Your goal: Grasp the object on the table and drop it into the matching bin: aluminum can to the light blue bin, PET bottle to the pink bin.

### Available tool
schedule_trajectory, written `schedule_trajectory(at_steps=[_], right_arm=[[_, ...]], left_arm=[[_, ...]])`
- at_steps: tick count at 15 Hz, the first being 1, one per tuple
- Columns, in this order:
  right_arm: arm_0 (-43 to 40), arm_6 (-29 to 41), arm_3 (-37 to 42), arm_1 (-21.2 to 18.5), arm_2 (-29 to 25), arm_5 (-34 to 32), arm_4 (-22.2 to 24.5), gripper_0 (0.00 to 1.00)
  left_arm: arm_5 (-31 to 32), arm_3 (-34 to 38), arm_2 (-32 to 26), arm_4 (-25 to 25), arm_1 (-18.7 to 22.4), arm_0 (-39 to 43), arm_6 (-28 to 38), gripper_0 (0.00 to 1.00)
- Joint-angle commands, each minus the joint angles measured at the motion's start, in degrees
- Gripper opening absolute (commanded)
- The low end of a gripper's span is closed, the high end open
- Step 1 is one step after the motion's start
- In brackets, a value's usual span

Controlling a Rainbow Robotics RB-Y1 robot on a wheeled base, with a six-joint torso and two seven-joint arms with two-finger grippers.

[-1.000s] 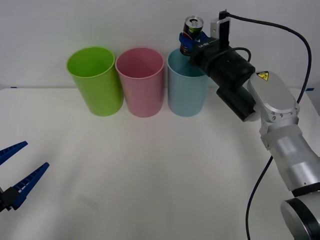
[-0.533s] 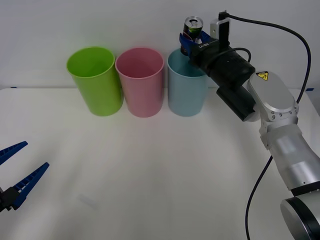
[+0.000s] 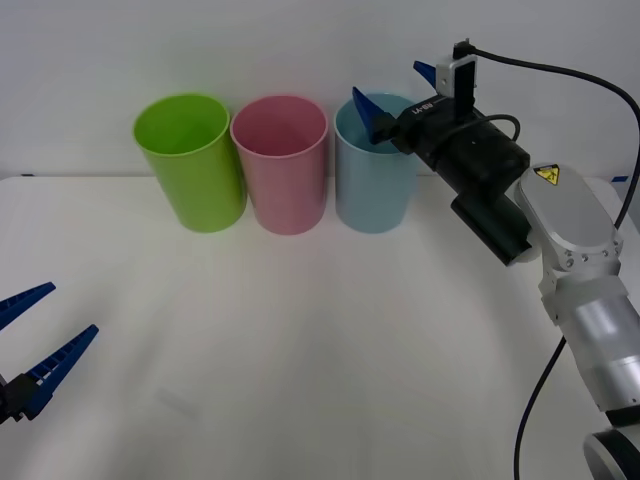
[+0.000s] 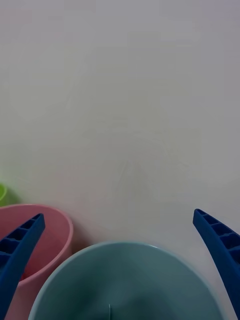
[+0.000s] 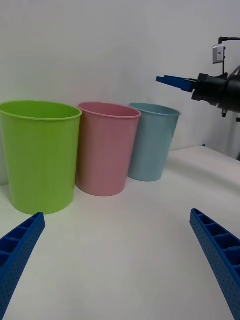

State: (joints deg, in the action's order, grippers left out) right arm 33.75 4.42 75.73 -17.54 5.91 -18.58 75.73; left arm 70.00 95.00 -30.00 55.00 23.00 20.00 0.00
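Now we see the light blue bin (image 3: 374, 175) beside the pink bin (image 3: 281, 165) on the table (image 3: 300, 350), our right gripper (image 3: 397, 88) spread wide and empty above it, the can hidden from us, our left gripper (image 3: 30, 345) open low.

Three bins stand in a row at the rear of the tabletop (image 3: 330, 350): lime green bin (image 3: 190, 160) leftmost, pink bin (image 3: 280, 162) in the middle, light blue bin (image 3: 372, 170) rightmost, each just beside its neighbour. The right pincer (image 3: 398, 92) hangs above the light blue bin's rim; the left pincer (image 3: 35, 335) sits at the front left edge.
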Motion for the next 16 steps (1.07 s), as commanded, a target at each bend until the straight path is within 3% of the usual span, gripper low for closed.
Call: schedule_trajectory(at_steps=[1,9,16], right_arm=[[-6.3,0.4,8.0,-3.4,1.1,-1.0,-1.6,1.0],[-26.5,-0.5,28.4,-18.2,2.1,-3.7,-14.1,1.0],[-37.8,-2.7,30.6,-19.0,-6.7,-16.0,-15.5,1.0]], left_arm=[[0.0,0.0,0.0,0.0,0.0,0.0,0.0,1.0],[0.0,0.0,0.0,0.0,0.0,0.0,0.0,1.0],[0.0,0.0,0.0,0.0,0.0,0.0,0.0,1.0]])
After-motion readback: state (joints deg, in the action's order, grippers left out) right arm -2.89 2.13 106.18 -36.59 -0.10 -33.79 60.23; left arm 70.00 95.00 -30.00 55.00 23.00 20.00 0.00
